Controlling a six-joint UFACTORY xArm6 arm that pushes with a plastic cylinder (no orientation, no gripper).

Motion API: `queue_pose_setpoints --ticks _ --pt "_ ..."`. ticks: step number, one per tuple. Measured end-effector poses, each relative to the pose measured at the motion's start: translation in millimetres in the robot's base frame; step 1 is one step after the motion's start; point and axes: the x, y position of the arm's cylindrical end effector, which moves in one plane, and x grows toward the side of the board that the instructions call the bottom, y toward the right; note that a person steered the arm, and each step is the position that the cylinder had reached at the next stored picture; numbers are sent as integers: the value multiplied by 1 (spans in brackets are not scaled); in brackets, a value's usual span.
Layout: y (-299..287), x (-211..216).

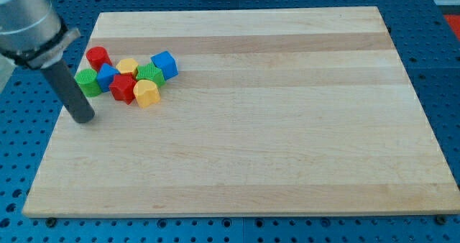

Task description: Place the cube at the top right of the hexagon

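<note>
**Rod tip moves left of a tight cluster**

Bare wooden board (287,149) fills the view's bottom and right; no block lies there. Further up, at the view's left, the tip (84,118) moves low over the board, just left of and a little below the cluster, touching no block; the rod carries no jaws, so there is nothing to spread or press together. Beyond the tip the blocks sit bunched, many touching: a yellow heart-like block (146,93) and a red star-like block (123,88) nearest; a green block (88,82), a small blue block (108,75) and a second green block (150,74) in the middle row; a yellow block (128,66), perhaps the hexagon, though its shape is hard to make out; a red block (98,57) farthest back. The blue cube (164,64) stands at the cluster's right edge, already up and right of that yellow block. The tip probably keeps off to the side so it can choose a clean line of push without scattering neighbours.
</note>
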Motion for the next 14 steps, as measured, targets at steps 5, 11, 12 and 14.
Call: queue_pose_setpoints --ticks 5,11,12,14 --pt "-21 -67" --pt "-22 -110" --pt "-15 -111" --pt "25 -111"
